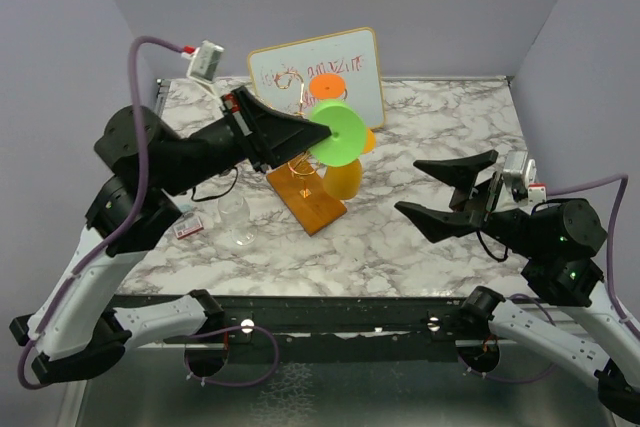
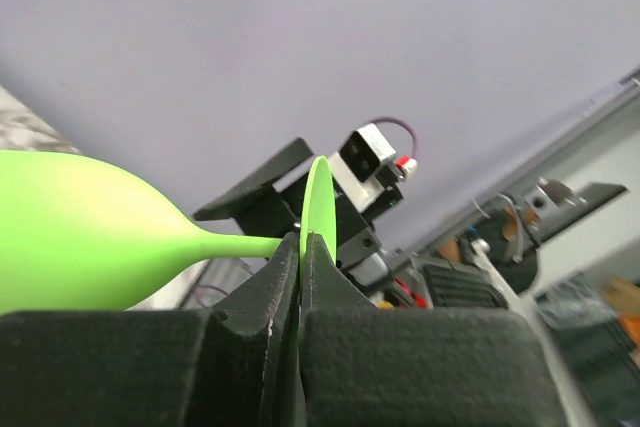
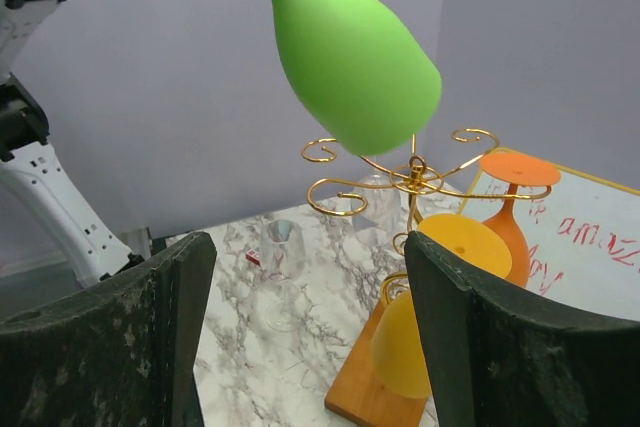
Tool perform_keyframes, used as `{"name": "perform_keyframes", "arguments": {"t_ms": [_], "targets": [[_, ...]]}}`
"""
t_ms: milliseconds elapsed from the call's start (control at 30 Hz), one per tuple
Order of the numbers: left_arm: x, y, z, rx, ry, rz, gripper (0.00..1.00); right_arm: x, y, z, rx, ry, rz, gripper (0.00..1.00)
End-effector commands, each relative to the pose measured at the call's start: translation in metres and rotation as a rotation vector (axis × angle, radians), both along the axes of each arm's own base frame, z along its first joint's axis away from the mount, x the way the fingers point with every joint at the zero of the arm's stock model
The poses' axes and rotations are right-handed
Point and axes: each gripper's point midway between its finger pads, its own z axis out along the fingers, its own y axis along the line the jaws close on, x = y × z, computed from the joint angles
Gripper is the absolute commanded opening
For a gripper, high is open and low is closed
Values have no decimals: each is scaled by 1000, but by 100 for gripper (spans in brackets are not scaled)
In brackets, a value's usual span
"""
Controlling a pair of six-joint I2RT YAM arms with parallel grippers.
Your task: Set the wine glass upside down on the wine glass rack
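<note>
My left gripper [image 1: 318, 131] is shut on the flat foot of a lime-green wine glass [image 1: 338, 135] and holds it in the air above the wine glass rack [image 1: 303, 169]. In the left wrist view the jaws [image 2: 302, 242] pinch the thin green foot edge-on, and the bowl [image 2: 80, 237] points left. The right wrist view shows the green bowl [image 3: 350, 57] tilted, rim down, just over the rack's gold curled arms [image 3: 415, 182]. My right gripper [image 1: 450, 192] is open and empty to the right of the rack; the rack shows between its spread fingers [image 3: 150, 347].
A yellow glass [image 3: 420, 337], an orange glass [image 3: 515, 207] and a clear glass [image 3: 376, 203] hang on the rack, which has a wooden base [image 1: 308, 199]. Another clear glass [image 1: 238, 219] stands left of it, near a small red-and-white item [image 1: 187, 229]. A whiteboard [image 1: 320, 72] leans behind.
</note>
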Motion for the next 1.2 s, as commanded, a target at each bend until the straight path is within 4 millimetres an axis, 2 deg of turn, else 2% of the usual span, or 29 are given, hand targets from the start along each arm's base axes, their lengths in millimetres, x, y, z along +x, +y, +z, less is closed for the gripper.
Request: {"name": "perform_keyframes", "arguments": {"t_ms": [0, 167, 333, 467, 633, 733, 833, 1000, 1167], "targets": [[30, 53, -7, 49, -10, 347, 0, 5, -4, 0, 21, 32, -35, 81], [44, 77, -17, 83, 10, 500, 0, 7, 1, -3, 17, 40, -23, 81], [74, 90, -16, 144, -35, 670, 0, 7, 9, -6, 5, 47, 5, 81], [97, 86, 2, 194, -144, 753, 0, 6, 11, -5, 21, 46, 24, 81], [124, 68, 18, 254, -241, 787, 0, 5, 14, -7, 20, 57, 37, 81], [144, 57, 13, 298, -263, 802, 0, 7, 14, -10, 18, 63, 34, 81], [172, 57, 4, 318, -271, 792, 0, 7, 16, -14, 18, 71, 42, 81], [225, 86, -15, 250, -195, 730, 0, 6, 20, -17, 10, 85, 57, 81], [252, 98, -39, 189, -74, 624, 0, 7, 22, -23, 7, 105, 65, 81]]}}
